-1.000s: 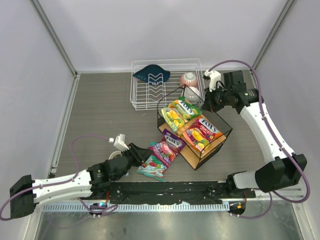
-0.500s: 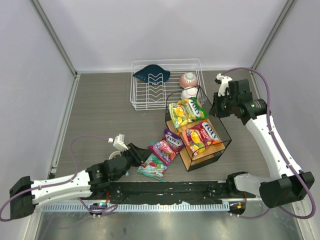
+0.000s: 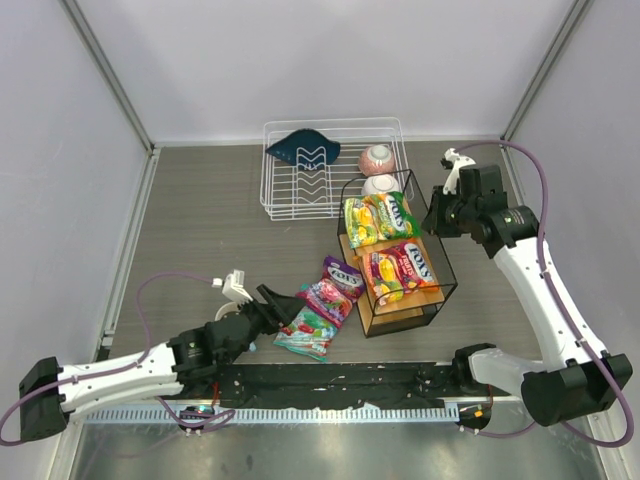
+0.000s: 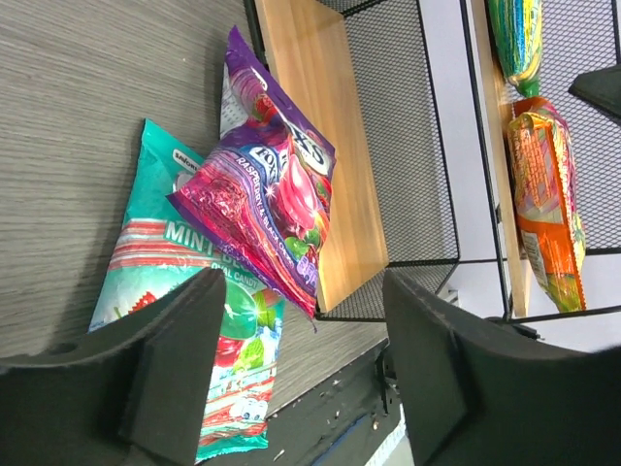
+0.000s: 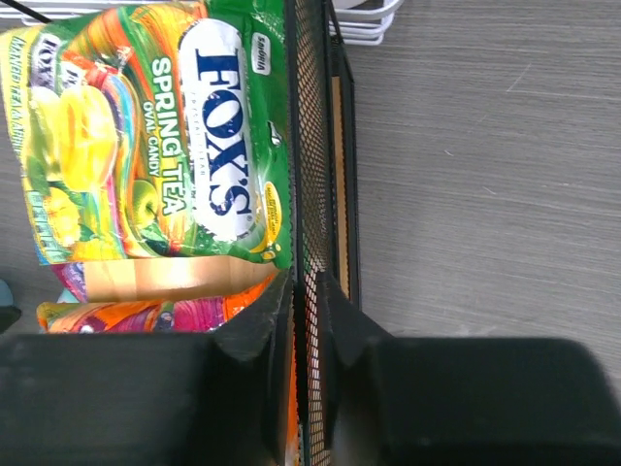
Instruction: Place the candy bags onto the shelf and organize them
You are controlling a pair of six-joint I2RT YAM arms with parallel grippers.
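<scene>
The shelf [image 3: 390, 318] is a black wire frame with tan boards, right of centre. A green bag [image 3: 378, 218] and an orange-red bag [image 3: 398, 272] lie on its upper board. A purple bag [image 3: 333, 290] leans against its left side, over a teal bag [image 3: 306, 333] lying flat on the table. My left gripper [image 3: 285, 303] is open and empty, just left of the teal bag [image 4: 184, 291] and the purple bag [image 4: 267, 194]. My right gripper [image 3: 437, 215] is shut on the shelf's mesh side wall [image 5: 309, 146], beside the green bag [image 5: 165, 136].
A white wire dish rack [image 3: 330, 190] stands behind the shelf, holding a dark blue item [image 3: 302, 148], a pink bowl [image 3: 377, 158] and a white bowl [image 3: 380, 185]. Enclosure walls stand close on the left, back and right.
My right gripper, holding the mesh wall, has swung the shelf from diagonal to nearly square with the table and shifted it right. My left gripper has opened wider.
</scene>
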